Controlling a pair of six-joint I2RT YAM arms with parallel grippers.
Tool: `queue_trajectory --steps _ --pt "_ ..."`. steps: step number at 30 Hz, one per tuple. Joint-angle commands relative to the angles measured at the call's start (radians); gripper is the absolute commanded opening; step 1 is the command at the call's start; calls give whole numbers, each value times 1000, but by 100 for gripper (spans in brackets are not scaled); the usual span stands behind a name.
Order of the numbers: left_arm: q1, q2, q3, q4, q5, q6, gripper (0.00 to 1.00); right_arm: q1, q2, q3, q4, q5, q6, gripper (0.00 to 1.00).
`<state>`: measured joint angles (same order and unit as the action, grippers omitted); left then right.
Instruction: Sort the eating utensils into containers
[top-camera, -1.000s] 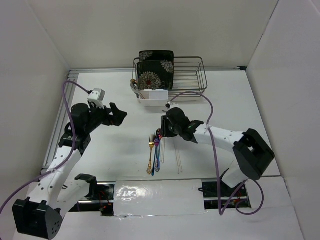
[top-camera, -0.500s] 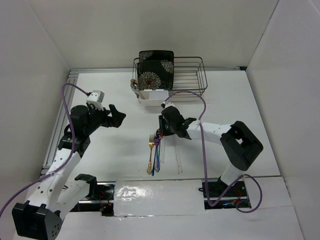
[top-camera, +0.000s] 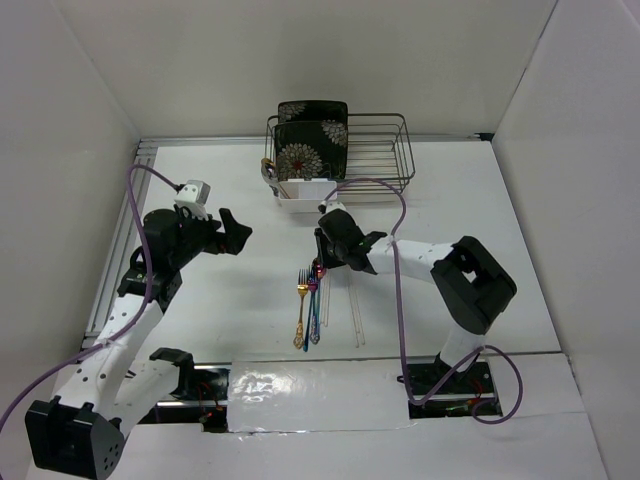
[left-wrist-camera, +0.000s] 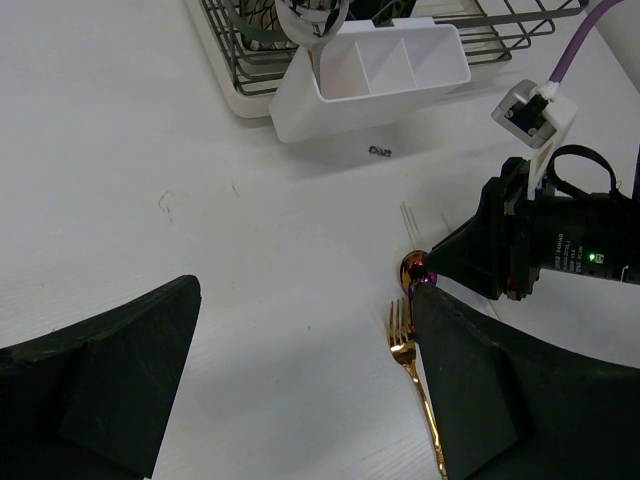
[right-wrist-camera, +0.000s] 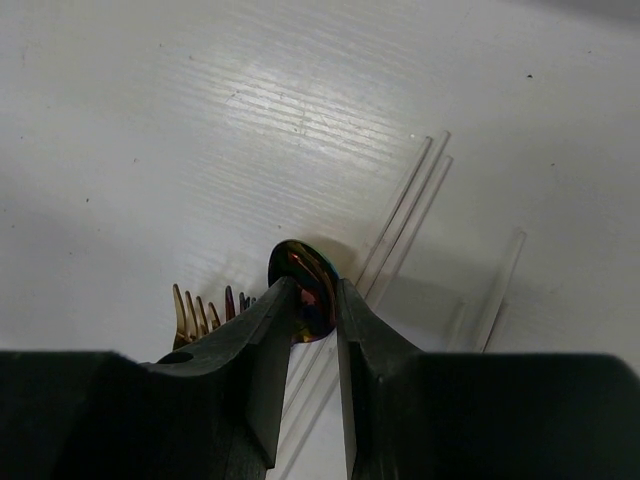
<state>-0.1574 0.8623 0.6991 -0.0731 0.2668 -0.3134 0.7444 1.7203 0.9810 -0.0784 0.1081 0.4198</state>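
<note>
R arm has folded tighter since a sec ago, elbow drawn in toward centre, and the R gripper (top-camera: 321, 262) has edged up-left; L arm barely changed. R forearm reaches left across the counter (top-camera: 480, 200), wrist pitched down. Its fingers are still part open around the bowl of the iridescent spoon (right-wrist-camera: 303, 278), whose handle runs toward the near edge. Gold fork (left-wrist-camera: 404, 338) lies just beside the spoon on the left, clear chopsticks (right-wrist-camera: 408, 212) just to the right. L arm is raised w/ elbow bent, and the L gripper (top-camera: 234, 232) is spread wide in mid-air, pointing right, holding nothing. White caddy (left-wrist-camera: 380, 68) sits at the front of the rack (top-camera: 385, 150), beyond the spoon.
</note>
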Motion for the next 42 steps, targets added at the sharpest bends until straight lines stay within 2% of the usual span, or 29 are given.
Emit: queue_trajectory --steps 1,16,26,28,32,36,42 --pt "6 -3 5 55 3 13 100 -4 2 44 -3 31 -24 31" --pt "7 18 2 65 15 2 100 -11 45 25 26 4 -52 31" --pt "5 7 7 61 8 7 100 -11 56 25 35 4 -56 8" --pt "6 4 7 59 11 7 100 -11 44 25 35 4 -58 0" --pt "6 3 13 55 14 8 100 -10 3 25 25 15 -87 0" --pt "6 26 34 41 106 40 100 -10 -97 5 25 15 -128 0" --pt "5 130 137 -40 361 91 99 -13 -297 7 49 15 -206 0"
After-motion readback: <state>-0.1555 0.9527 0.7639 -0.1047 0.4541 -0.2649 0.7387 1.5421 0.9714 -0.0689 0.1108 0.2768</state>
